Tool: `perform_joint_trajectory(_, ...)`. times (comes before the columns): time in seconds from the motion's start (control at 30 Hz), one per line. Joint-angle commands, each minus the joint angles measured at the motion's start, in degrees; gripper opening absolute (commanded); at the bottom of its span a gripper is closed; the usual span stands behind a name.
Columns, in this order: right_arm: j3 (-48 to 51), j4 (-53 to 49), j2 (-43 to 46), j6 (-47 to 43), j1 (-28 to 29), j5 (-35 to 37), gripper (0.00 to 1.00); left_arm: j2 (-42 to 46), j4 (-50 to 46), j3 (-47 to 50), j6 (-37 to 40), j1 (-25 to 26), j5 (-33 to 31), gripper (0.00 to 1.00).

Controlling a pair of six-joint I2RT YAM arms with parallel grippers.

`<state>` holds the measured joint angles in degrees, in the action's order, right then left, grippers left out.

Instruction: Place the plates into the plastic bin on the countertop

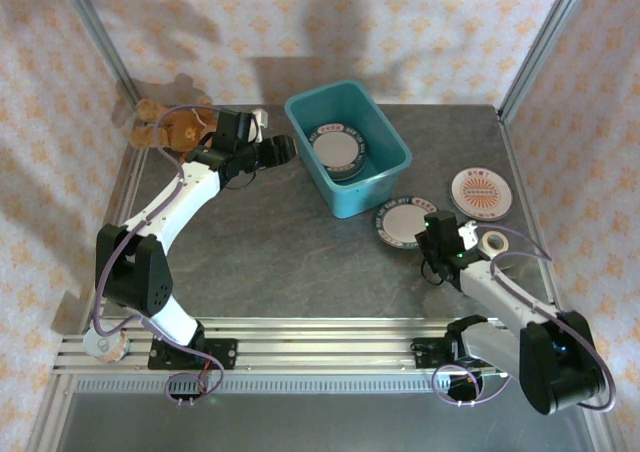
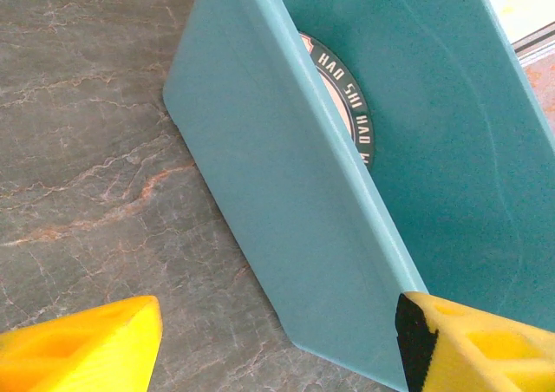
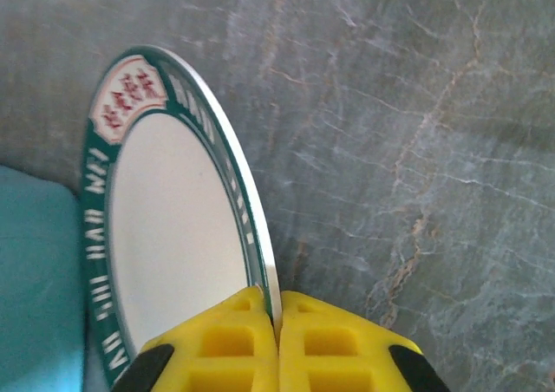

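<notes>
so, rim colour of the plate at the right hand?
Plate rim: dark green, white lettering, best in right wrist view.

The dark grey, stone-look countertop (image 1: 290,262) carries a teal-blue rectangular plastic bin (image 1: 365,200) toward its far middle. Just beside the bin's near right corner is a white round plate with a dark green lettered rim (image 1: 398,222). Further right lie a white round plate with an orange-red pattern (image 1: 481,192) and a small white tape roll (image 1: 493,241). A brown teddy bear (image 1: 172,127) sits at the far left corner.

This is a robot lab made to look like a home: flowery wallpaper (image 1: 330,22) at 12 o'clock, a grey countertop (image 1: 280,252), and robot arms (image 1: 175,202) on a metal rail (image 1: 320,344) at 6 o'clock.
</notes>
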<state>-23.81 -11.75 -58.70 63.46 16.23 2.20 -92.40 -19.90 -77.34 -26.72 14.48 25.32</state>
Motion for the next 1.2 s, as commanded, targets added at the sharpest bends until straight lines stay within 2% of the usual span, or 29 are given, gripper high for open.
perform_joint_trajectory(0.0, -0.44, -6.95, 4.46, 0.78, 0.18, 4.93, 0.02, -0.61, 1.22, -1.06, 0.26, -0.67, 0.32, 0.73)
perform_joint_trajectory(0.3, -3.29, -13.75, 12.74, -0.14, 0.17, 8.15, 0.0, -1.21, 2.24, -1.49, -0.44, -0.6, 0.69, 0.73)
perform_joint_trajectory(0.67, -15.25, -18.49, 13.17, -4.78, 0.13, 13.37, 0.0, -1.48, 2.32, -2.3, -0.47, -0.68, 0.61, 0.73)
perform_joint_trajectory(0.9, -27.69, -22.99, 10.21, -12.31, 0.21, 20.8, 0.0, -2.26, 2.23, -3.06, -0.26, -0.68, 0.66, 0.73)
perform_joint_trajectory(1.17, -39.93, -18.35, 2.02, -20.58, -0.09, 21.78, 0.0, -3.91, 1.6, -5.3, 0.44, -0.86, 0.71, 0.73)
